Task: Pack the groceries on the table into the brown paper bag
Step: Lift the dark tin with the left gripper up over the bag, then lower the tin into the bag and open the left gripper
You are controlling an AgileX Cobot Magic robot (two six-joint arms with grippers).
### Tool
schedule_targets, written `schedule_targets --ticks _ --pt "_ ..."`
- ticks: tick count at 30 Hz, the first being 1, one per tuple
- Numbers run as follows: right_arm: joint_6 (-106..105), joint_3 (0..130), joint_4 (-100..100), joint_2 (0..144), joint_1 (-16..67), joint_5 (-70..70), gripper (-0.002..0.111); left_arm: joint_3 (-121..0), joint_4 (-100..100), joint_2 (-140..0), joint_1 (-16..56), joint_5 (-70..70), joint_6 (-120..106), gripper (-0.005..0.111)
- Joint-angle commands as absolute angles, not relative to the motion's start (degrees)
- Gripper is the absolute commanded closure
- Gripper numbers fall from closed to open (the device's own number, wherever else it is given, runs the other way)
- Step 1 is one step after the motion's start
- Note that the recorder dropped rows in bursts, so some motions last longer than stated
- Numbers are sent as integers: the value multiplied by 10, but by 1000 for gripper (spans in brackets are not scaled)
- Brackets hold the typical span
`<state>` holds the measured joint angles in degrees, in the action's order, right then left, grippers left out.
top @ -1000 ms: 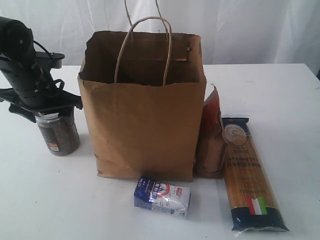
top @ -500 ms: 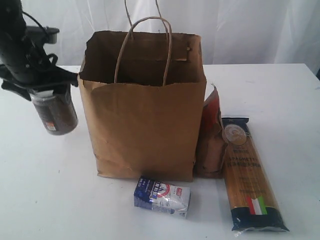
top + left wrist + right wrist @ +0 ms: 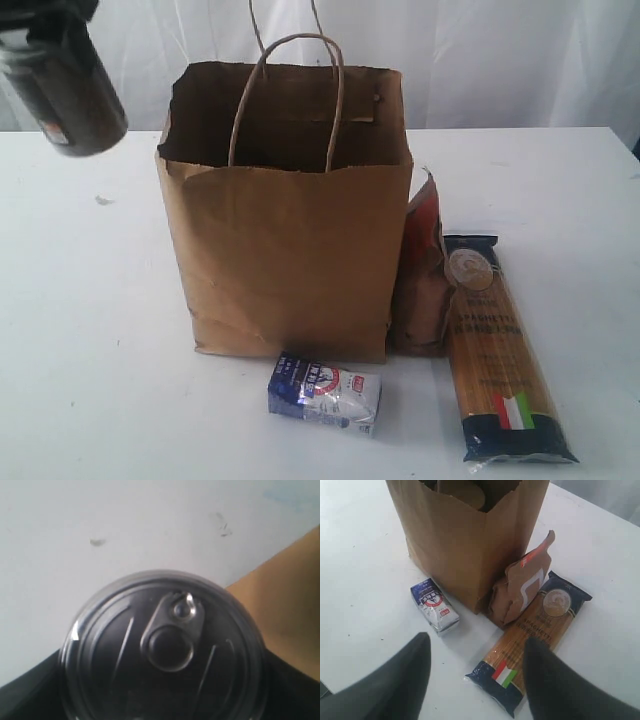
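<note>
The tin can (image 3: 75, 95), a dark cylinder with a small label, hangs tilted in the air at the top left, left of the brown paper bag (image 3: 290, 250) and about level with its rim. Its metal pull-tab end (image 3: 167, 640) fills the left wrist view, with my left gripper (image 3: 165, 702) shut on it. The bag stands open and upright. In front of it lies the small blue-white carton (image 3: 325, 392). The brown-orange pouch (image 3: 425, 285) leans on the bag's right side, next to the spaghetti packet (image 3: 500, 350). My right gripper (image 3: 477, 680) hovers open above the spaghetti packet (image 3: 530, 640).
The white table (image 3: 90, 380) runs wide to the left and front. A tiny white lump (image 3: 103, 200) lies left of the bag. Something round and tan (image 3: 465, 492) shows inside the bag. A white curtain hangs behind.
The left gripper has lifted the tin can off the table, from beside the bag's lower left up to rim height, and tilted it. Nothing else moved.
</note>
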<state>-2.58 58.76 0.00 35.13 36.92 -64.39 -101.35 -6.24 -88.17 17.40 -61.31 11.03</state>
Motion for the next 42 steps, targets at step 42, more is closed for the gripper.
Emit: schedule_targets --ticks 42 --pt "-28 586 16 348 365 -639 56 -1200 264 -1035 215 -700 -46 107"
